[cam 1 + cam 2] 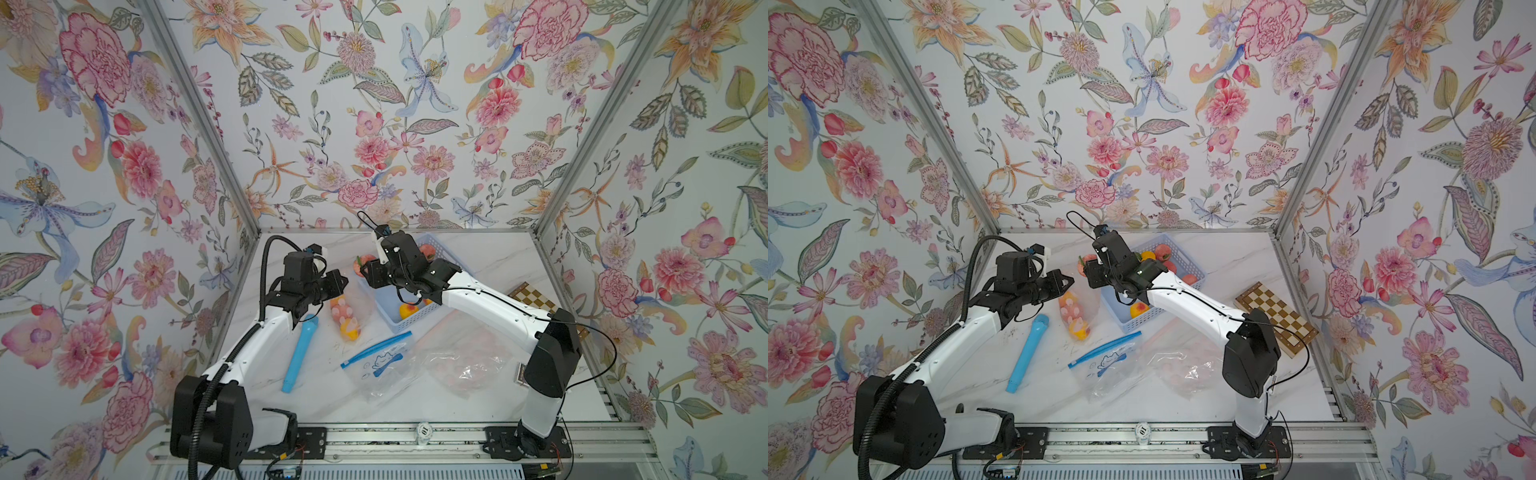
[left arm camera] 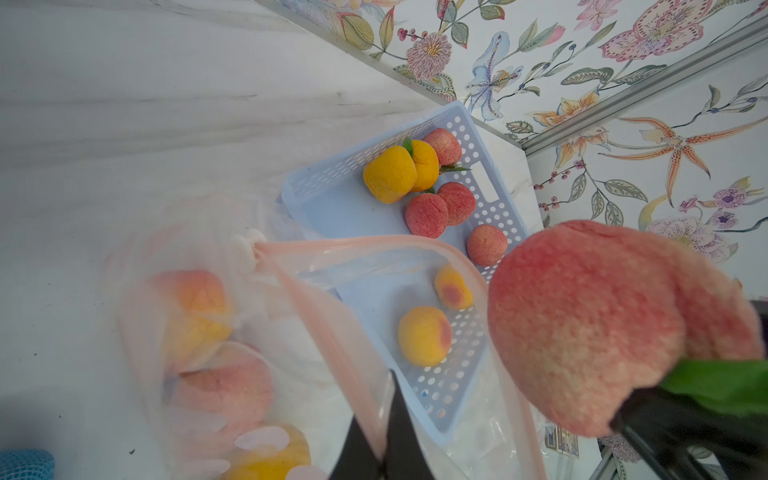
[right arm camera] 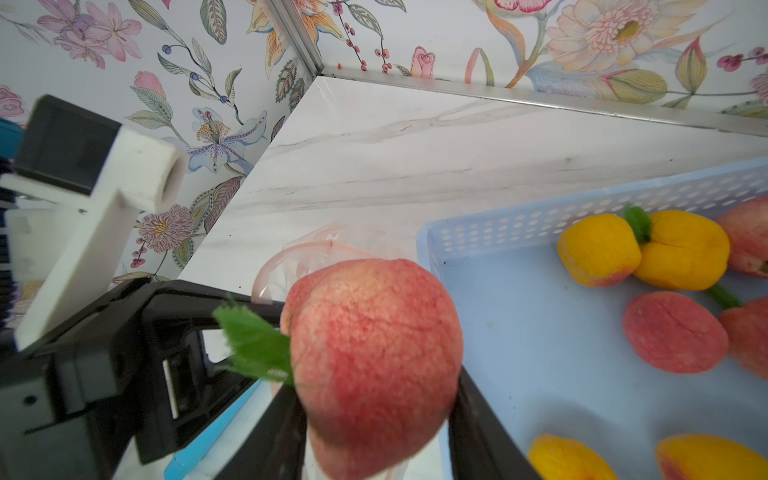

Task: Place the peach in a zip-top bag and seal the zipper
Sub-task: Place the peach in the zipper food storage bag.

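A pink-red peach (image 3: pixel 374 353) with a green leaf is clamped between my right gripper's (image 3: pixel 376 424) two black fingers. In both top views it hangs at the basket's left end (image 1: pixel 365 261) (image 1: pixel 1088 259), just above the zip-top bag's mouth. The clear zip-top bag (image 2: pixel 199 332) has a pink zipper rim (image 2: pixel 353 241) and holds several peaches. My left gripper (image 2: pixel 382 440) is shut on one edge of that rim and holds it up. The mouth gapes, and the held peach (image 2: pixel 602 324) is close beside it. The bag (image 1: pixel 351 311) lies between the two grippers.
A pale blue perforated basket (image 1: pixel 415 320) with several red and yellow peaches stands right of the bag. A blue cylinder (image 1: pixel 299 353), a blue-zippered bag (image 1: pixel 374 361) and a crumpled clear bag (image 1: pixel 465 365) lie nearer the front. A chessboard (image 1: pixel 1275 318) is at the right.
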